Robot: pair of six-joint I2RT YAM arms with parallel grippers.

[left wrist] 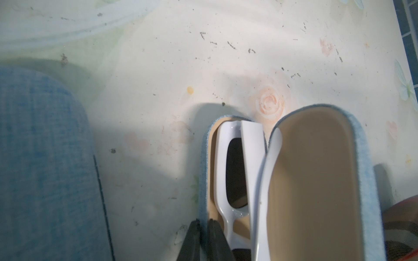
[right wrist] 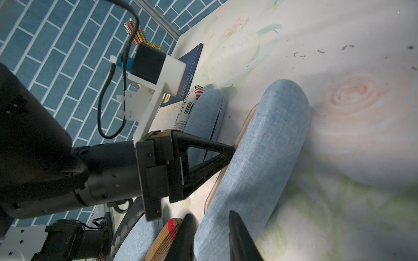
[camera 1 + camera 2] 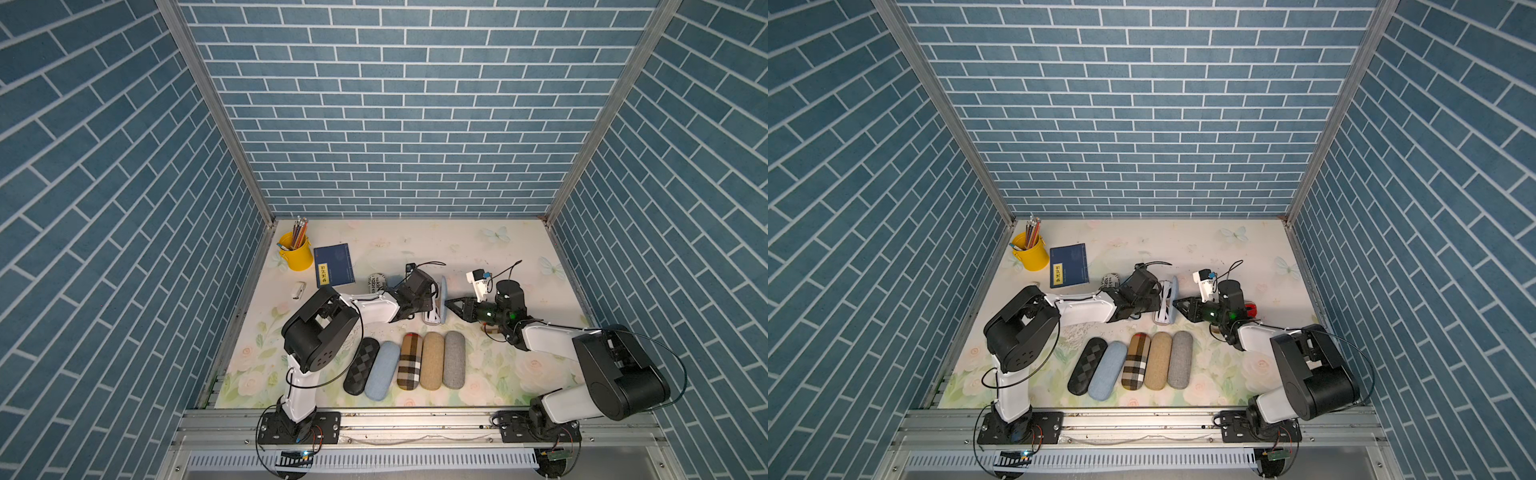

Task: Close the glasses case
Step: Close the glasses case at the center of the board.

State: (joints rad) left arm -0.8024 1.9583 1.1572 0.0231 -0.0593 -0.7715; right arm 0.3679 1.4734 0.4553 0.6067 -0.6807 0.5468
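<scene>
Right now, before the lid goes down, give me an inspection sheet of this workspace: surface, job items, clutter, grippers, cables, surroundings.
Surface: floral table, marked with dark specks.
Job's things: open blue glasses case, white sunglasses inside.
Clutter: five closed cases in a row; pencil cup; notebook.
Grippers: left gripper pinches the case's base wall; right gripper is at the lid's outer face, part open.
Cables: black wrist cables loop above both wrists.
Surroundings: blue brick-pattern walls; metal rail in front.
</scene>
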